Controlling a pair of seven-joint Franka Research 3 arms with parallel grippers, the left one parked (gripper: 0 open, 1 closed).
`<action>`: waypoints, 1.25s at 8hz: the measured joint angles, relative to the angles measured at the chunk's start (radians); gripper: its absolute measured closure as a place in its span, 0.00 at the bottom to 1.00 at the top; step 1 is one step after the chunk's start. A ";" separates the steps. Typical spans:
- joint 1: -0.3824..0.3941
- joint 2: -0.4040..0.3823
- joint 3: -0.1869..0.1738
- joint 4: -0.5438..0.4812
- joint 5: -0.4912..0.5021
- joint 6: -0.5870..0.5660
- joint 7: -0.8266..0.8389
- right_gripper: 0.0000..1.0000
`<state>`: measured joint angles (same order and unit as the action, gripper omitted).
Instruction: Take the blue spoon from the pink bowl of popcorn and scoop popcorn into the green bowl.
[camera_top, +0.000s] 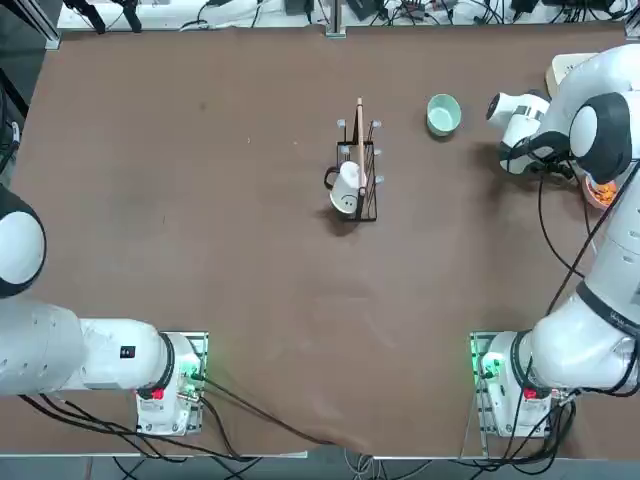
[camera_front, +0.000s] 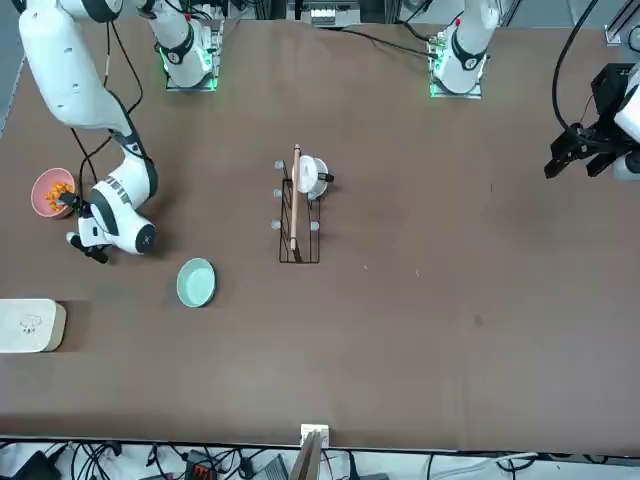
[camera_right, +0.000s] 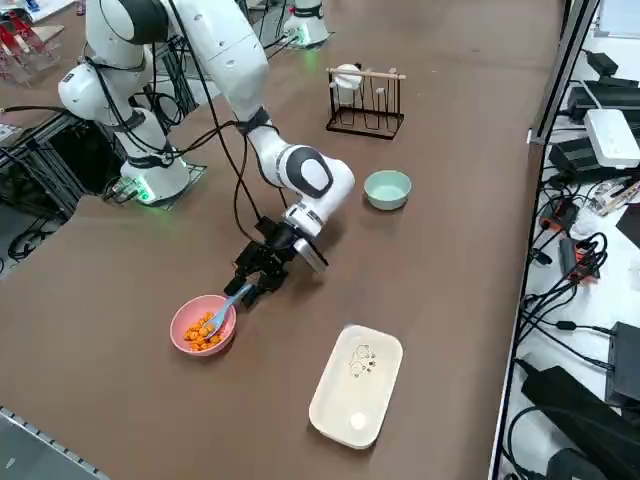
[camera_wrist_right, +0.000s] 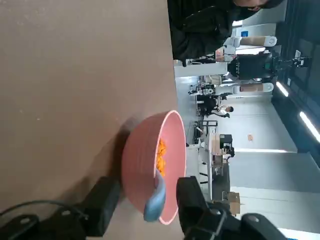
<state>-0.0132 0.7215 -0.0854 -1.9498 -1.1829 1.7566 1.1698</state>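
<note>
The table (camera_right: 470, 300) is seen carrying a pink bowl (camera_right: 203, 325) of popcorn (camera_right: 202, 330) near its right edge. The spoon (camera_right: 226, 305) is leaned on the rim, flanked by the right gripper (camera_right: 256, 281), fingers spread, not yet pinched.

Overhead: round pale-pink bowl (camera_top: 601, 191) mostly hidden under right arm, only a sliver with orange-yellow popcorn pieces (camera_top: 603, 187) visible. Wrist view: light-blue plastic spoon (camera_wrist_right: 155, 199) handle tip shows; its scoop end is hidden inside bowl.
</note>
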 joint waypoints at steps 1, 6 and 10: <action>0.001 0.000 0.000 0.002 -0.001 -0.009 0.000 0.30; 0.016 0.000 0.001 0.004 -0.003 -0.046 0.000 0.52; 0.033 0.001 0.002 0.004 -0.004 -0.055 0.000 0.58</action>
<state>0.0198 0.7229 -0.0837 -1.9458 -1.1866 1.7016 1.1699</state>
